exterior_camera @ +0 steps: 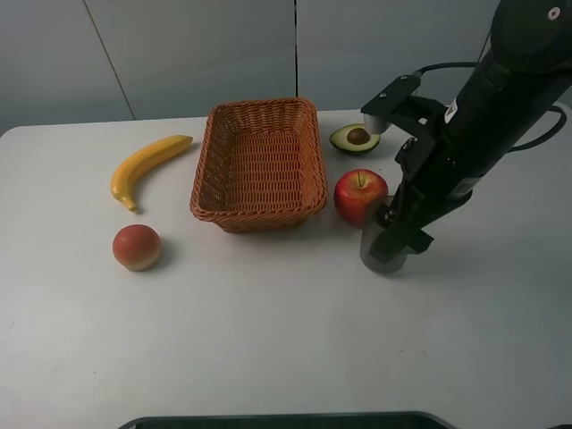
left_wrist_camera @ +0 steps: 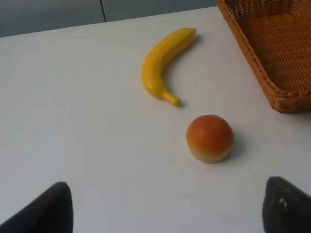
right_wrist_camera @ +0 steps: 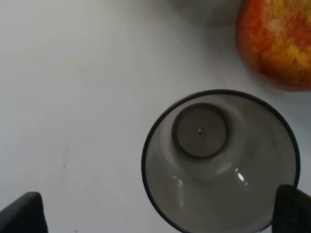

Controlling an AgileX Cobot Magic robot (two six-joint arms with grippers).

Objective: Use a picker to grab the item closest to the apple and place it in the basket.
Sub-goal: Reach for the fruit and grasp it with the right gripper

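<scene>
A red apple (exterior_camera: 360, 195) sits on the white table just right of the wicker basket (exterior_camera: 259, 165). A translucent grey cup (exterior_camera: 379, 254) stands upright right beside the apple (right_wrist_camera: 277, 43), on its near side. My right gripper (exterior_camera: 394, 234) hangs directly over the cup (right_wrist_camera: 218, 160), open, its dark fingertips (right_wrist_camera: 22, 213) straddling the rim at either side. Whether they touch the cup I cannot tell. A halved avocado (exterior_camera: 355, 138) lies behind the apple. My left gripper (left_wrist_camera: 167, 213) is open above bare table, out of the overhead view.
A banana (exterior_camera: 147, 166) and a peach-coloured round fruit (exterior_camera: 137, 247) lie left of the basket; the left wrist view shows the same banana (left_wrist_camera: 163, 65), the fruit (left_wrist_camera: 210, 138) and the basket's corner (left_wrist_camera: 272, 48). A dark base edge (exterior_camera: 286, 420) borders the table's front.
</scene>
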